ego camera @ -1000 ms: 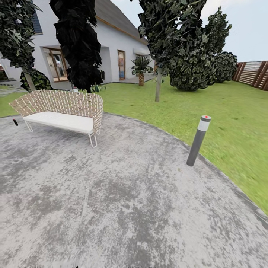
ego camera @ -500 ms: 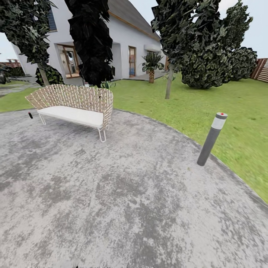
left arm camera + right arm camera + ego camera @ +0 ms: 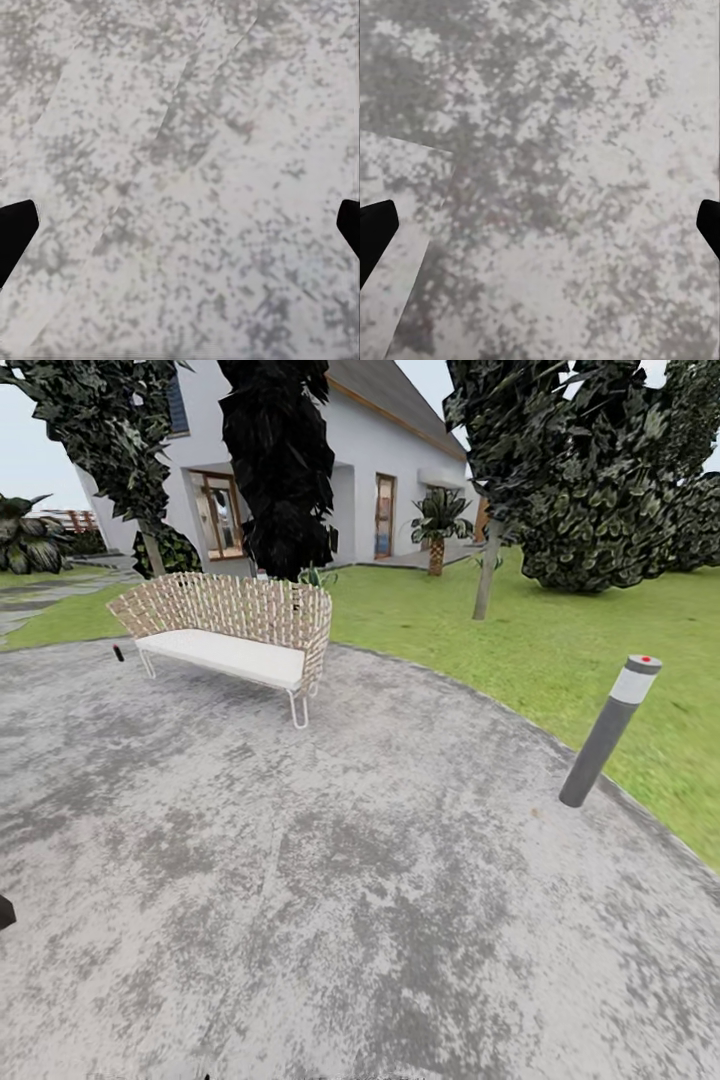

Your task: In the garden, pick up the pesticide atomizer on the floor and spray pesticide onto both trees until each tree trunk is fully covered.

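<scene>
While we roll across the grey paving [image 3: 380,880] searching for the atomizer, perhaps the small dark thing [image 3: 118,652] beside the wicker sofa [image 3: 235,630], both pairs of fingers [image 3: 16,229] hang spread and empty; next, steer there.

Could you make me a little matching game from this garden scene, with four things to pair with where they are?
Things:
1. wicker bench
2. grey bollard
3. small palm
4. left pincer

Places:
A. at the edge where paving meets lawn
B. beside the white house
C. hanging open above the speckled paving
D. on the paving, in front of a dark tree

Pairs: 1-D, 2-A, 3-B, 4-C
</scene>
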Robot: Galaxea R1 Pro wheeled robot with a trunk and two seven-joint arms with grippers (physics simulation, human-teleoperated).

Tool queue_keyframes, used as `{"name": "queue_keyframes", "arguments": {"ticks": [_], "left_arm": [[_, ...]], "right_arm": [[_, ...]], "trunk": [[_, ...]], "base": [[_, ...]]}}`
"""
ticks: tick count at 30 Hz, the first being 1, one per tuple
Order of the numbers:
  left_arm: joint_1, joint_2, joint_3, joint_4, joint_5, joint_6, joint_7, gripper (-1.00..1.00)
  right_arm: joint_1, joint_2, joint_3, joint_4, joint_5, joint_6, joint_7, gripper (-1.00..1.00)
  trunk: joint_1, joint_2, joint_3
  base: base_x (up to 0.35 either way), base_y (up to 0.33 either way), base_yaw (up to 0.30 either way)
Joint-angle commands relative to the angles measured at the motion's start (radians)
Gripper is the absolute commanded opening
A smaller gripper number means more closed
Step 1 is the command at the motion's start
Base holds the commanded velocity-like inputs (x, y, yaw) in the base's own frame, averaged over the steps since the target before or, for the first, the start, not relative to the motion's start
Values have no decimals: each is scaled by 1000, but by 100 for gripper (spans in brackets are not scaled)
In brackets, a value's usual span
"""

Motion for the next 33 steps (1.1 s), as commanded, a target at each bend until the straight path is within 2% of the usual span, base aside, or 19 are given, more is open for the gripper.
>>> {"name": "queue_keyframes", "arguments": {"ticks": [1,8,25,33], "left_arm": [[-1,0,-1,1,9,-3,-1,100],[-1,0,-1,1,9,-3,-1,100],[-1,0,-1,0,9,-3,-1,100],[-1,0,-1,1,10,-3,-1,100]], "right_arm": [[0,0,0,0,1,-3,-1,100],[0,0,0,0,1,-3,-1,100],[0,0,0,0,1,-3,-1,100],[0,1,4,1,2,-24,-1,100]], "trunk": [[4,-8,-5],[31,-57,-36],[31,-57,-57],[31,-57,-58]], "base": [[0,0,181],[0,0,181],[2,0,185],[261,0,251]]}}
